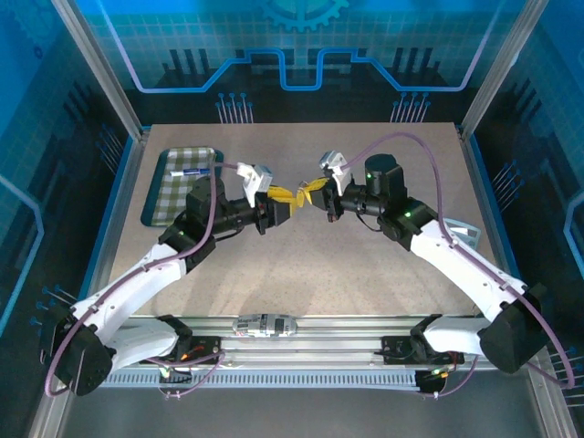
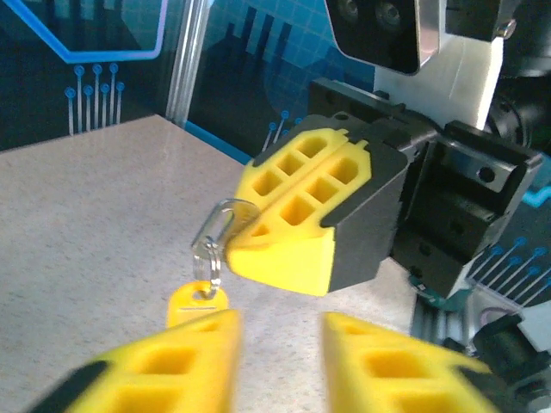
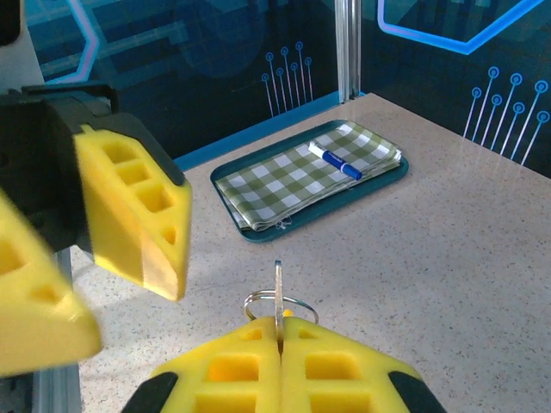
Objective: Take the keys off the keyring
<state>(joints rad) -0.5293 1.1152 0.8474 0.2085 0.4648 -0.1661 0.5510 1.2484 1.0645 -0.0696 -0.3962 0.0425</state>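
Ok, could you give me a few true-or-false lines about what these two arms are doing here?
1. The right pincer is shut on the keyring. True.
2. The left pincer is clamped shut. False: its fingers stand apart.
3. A yellow tag hangs from the keyring. True.
4. The blue marker lies on the bare table. False: it lies on the checked cloth in the tray.

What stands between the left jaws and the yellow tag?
Nothing visible. The yellow tag hangs free from the wire ring pinched by the right gripper, just ahead of the left gripper's part-open jaws.
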